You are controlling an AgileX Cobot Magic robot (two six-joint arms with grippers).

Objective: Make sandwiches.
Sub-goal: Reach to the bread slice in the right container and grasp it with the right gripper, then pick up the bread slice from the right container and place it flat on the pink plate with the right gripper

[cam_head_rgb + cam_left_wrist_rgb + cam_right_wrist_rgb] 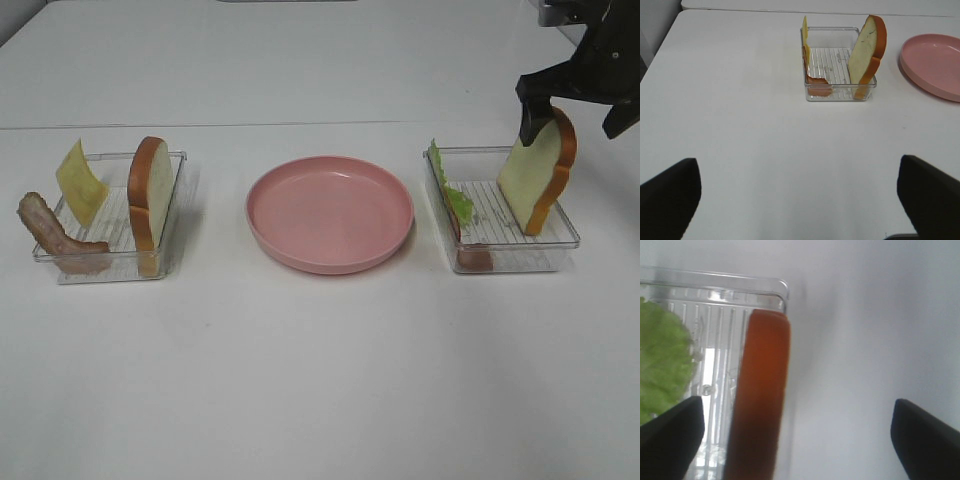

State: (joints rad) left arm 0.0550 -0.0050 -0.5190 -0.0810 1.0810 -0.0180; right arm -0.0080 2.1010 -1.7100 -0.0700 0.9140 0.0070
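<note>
Up at the far right of the table [320, 380], the right jaws are standing wide apart and straddling the top edge of a bread slice [525, 180]. In the right wrist view, its orange-brown crust is lying between the two dark fingers [670, 435], nearer one than the other, and I cannot tell whether either is touching it. That slice is standing on edge, tilting slightly, in the right tray [530, 258], along the wall away from the plate [330, 212]. Against the opposite wall a lettuce leaf [452, 195] is standing upright, with a meat strip [474, 258] sitting below it at the near corner. The left jaws are likewise hanging wide open over bare table, gripping nothing, well apart from the left tray [840, 95]. In that tray a second bread slice [867, 47] is standing upright on the side toward the plate, while a cheese square [804, 30] and a second meat strip [817, 85] are leaning at the other side. The pink plate is sitting between the two trays.
</note>
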